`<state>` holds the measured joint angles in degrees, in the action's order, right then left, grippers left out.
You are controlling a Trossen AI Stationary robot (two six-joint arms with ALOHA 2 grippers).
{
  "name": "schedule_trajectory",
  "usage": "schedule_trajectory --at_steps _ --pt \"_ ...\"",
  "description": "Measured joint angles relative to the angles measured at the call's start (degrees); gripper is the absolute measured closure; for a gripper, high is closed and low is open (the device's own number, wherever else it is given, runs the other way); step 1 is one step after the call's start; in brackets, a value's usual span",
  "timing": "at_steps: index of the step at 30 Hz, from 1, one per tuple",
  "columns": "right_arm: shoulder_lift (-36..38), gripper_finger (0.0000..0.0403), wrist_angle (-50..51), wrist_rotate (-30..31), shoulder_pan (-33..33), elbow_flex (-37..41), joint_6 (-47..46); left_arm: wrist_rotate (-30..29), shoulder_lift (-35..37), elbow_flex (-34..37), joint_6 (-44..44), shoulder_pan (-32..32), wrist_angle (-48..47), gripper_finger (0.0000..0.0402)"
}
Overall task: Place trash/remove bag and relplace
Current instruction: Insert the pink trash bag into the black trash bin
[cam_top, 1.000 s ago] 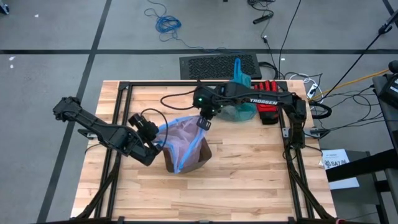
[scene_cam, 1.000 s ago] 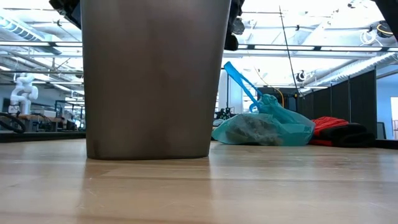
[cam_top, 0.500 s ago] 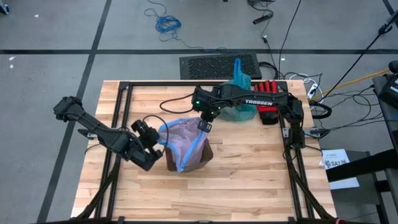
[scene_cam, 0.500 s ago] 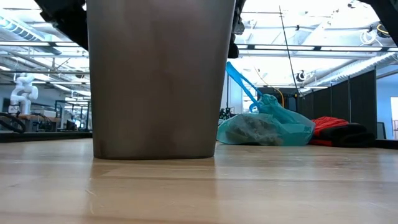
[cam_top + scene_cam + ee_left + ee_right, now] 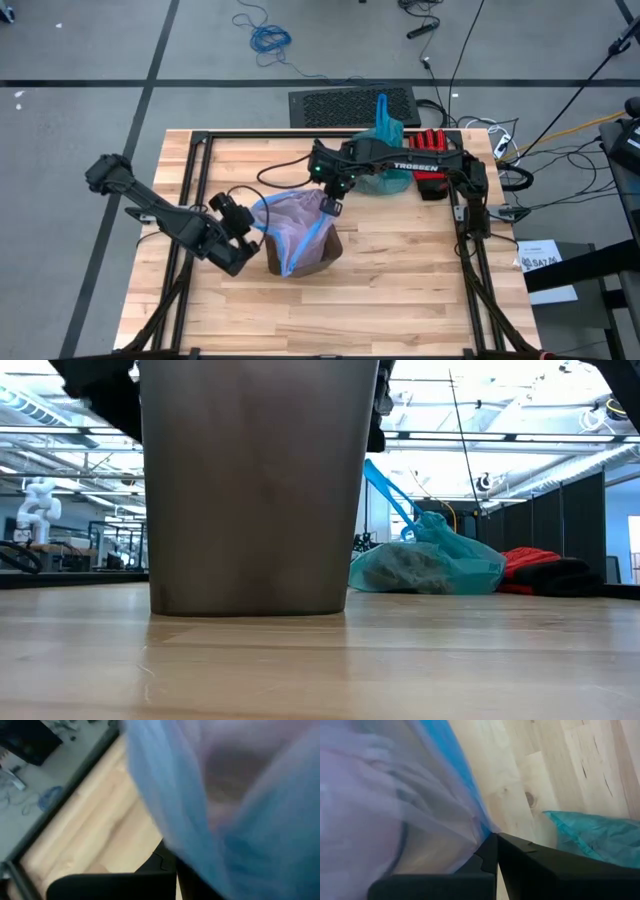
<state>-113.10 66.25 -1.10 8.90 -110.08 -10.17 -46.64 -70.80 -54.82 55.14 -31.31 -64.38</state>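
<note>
A pale pink translucent bag (image 5: 295, 222) with a blue edge is spread over the mouth of a brown bin (image 5: 322, 255) standing mid-table (image 5: 250, 480). My left gripper (image 5: 252, 224) is shut at the bag's left side. My right gripper (image 5: 328, 205) is shut at its far right side. The teal-green bag (image 5: 385, 172) lies by its underside on the far part of the table, a handle sticking up (image 5: 385, 490). A dark lump shows through its wall (image 5: 405, 570); the trash wads cannot be told apart. My left gripper pinches the pink bag's blue mouth edge (image 5: 167, 820) between its two fingers, slanting down from the table's left. The film runs from there toward the bin's rim. My right gripper pinches the blue mouth edge (image 5: 481, 826) on the bag's far right side, slanting down from the far right. The film spreads away from the fingers over the bin's opening.
A red glove (image 5: 430, 165) lies beside the teal bag at the far right (image 5: 540, 572). The black frame rails (image 5: 195, 190) run along the table's sides. Bare wood (image 5: 400, 290) lies near and right of the bin.
The bin has slid a little toward the table's right. My left gripper has moved slightly down and toward the near edge, and my right gripper has moved slightly toward the near edge, both still shut on the pink bag's edge.
</note>
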Motion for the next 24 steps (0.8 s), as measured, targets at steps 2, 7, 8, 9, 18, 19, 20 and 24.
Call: schedule_trajectory --at_steps 2,7,8,9,18,19,20,24 --pt "0.0 0.0403 0.0 0.0 0.0 0.0 0.4 -1.1 0.6 -2.1 0.0 -0.4 -3.7 0.0402" --pt "0.0 0.0403 0.0 0.0 0.0 0.0 0.7 -1.9 1.7 -8.9 0.0 -1.5 -11.5 0.0402" --pt "0.0 0.0403 0.0 0.0 0.0 0.0 0.8 -2.2 2.1 -10.3 0.0 -2.0 -12.0 0.0402" --pt "0.0 0.0403 0.1 0.0 0.0 0.0 0.8 -2.5 2.4 -11.5 -0.2 -2.6 -13.2 0.0402" --pt "0.0 0.0403 0.4 -0.4 -0.1 0.0 1.4 -2.9 4.2 -19.1 -2.9 -5.9 -19.3 0.0401" --pt "0.0 0.0403 0.4 -0.4 -0.2 0.0 1.4 -2.9 4.3 -19.5 -4.0 -5.9 -19.3 0.04" --pt "0.0 0.0403 0.4 -0.4 -0.3 0.0 1.4 -2.9 4.3 -19.9 -4.9 -5.9 -19.3 0.0396" --pt "0.0 0.0403 0.4 -0.4 -0.5 -0.1 1.9 -3.0 4.2 -20.7 -6.5 -5.5 -19.1 0.0367"
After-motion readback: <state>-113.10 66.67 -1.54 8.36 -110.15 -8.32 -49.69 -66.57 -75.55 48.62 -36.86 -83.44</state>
